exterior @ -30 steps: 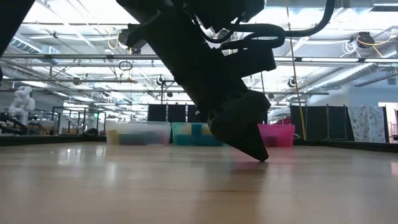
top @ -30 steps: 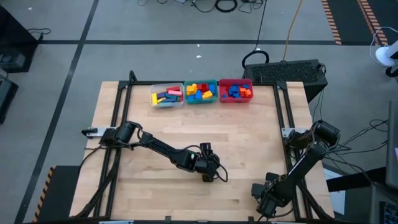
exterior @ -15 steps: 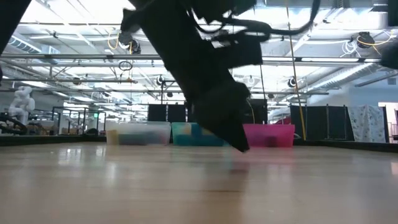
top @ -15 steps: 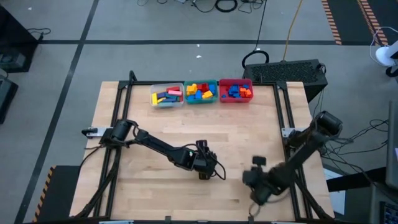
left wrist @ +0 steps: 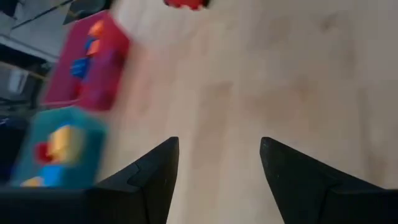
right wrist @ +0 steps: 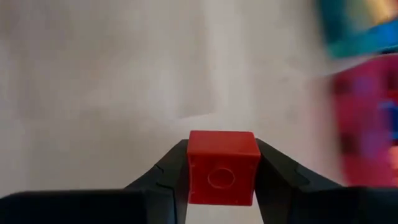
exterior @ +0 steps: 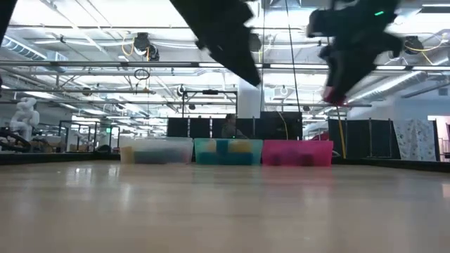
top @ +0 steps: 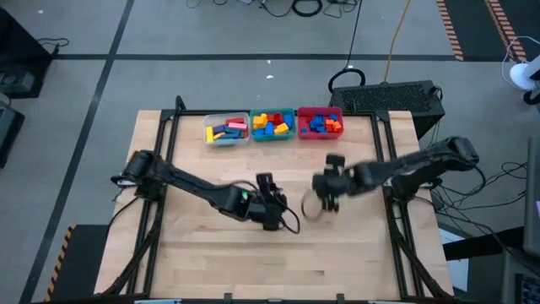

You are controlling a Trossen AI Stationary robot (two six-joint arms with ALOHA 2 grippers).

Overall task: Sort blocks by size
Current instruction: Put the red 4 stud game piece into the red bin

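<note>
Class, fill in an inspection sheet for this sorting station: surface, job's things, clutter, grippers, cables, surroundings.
Surface: wooden table, bare in the middle.
Job's things: blocks in the clear bin, teal bin and red bin; one red cube carried.
Clutter: nothing seen.
Grippers: left gripper open, empty, mid-table; right gripper shut on the red cube, raised.
Cables: loose on the floor behind the table.
Surroundings: large hall, black partitions.

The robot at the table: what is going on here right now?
The right gripper is shut on a small red cube, held in the air over the table. The left gripper is open, empty, mid-table. Across the table, the clear bin, teal bin and red bin already hold blocks.
</note>
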